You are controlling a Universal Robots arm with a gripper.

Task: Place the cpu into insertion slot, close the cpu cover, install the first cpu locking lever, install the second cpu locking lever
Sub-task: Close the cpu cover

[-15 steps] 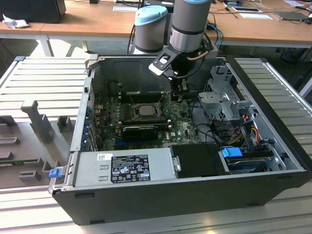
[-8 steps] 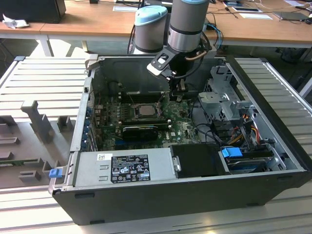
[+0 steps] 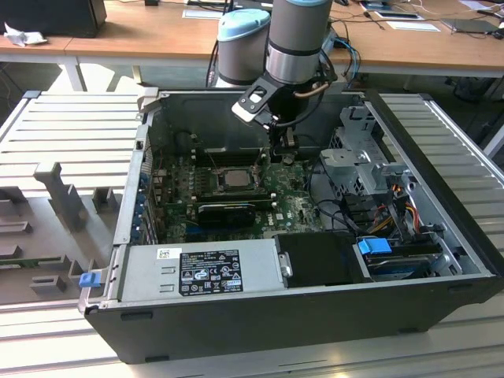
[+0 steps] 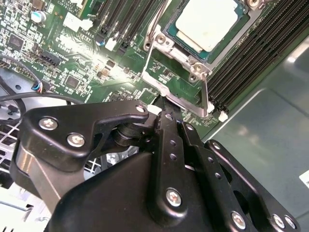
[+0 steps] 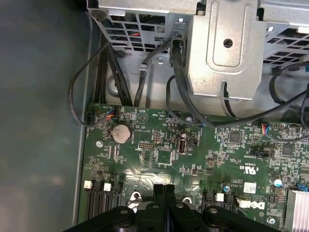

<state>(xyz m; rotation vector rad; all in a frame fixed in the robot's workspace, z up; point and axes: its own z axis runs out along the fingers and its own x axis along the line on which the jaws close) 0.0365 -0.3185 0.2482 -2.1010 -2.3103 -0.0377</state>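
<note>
The cpu (image 4: 208,23), its pale silvery top up, lies in the insertion slot (image 4: 169,32) on the green board; in the exterior view the cpu (image 3: 234,178) sits mid-board. The cpu cover (image 4: 186,58) lies flat as a metal frame around it. One bright locking lever (image 4: 150,43) runs along the socket's side. Another lever (image 4: 206,96) juts from its corner. My gripper (image 4: 163,105) is shut, fingers pressed together (image 5: 164,189), the tip right next to the bent metal bar at the socket's edge. In the exterior view the gripper (image 3: 285,150) hangs just to the exterior view's right of the socket.
A black ribbed heatsink (image 3: 228,211) sits in front of the socket and a grey power supply (image 3: 201,272) lies along the case front. The metal drive cage (image 5: 227,48) and black cables (image 5: 178,82) stand close by. Memory slots (image 4: 251,53) flank the socket.
</note>
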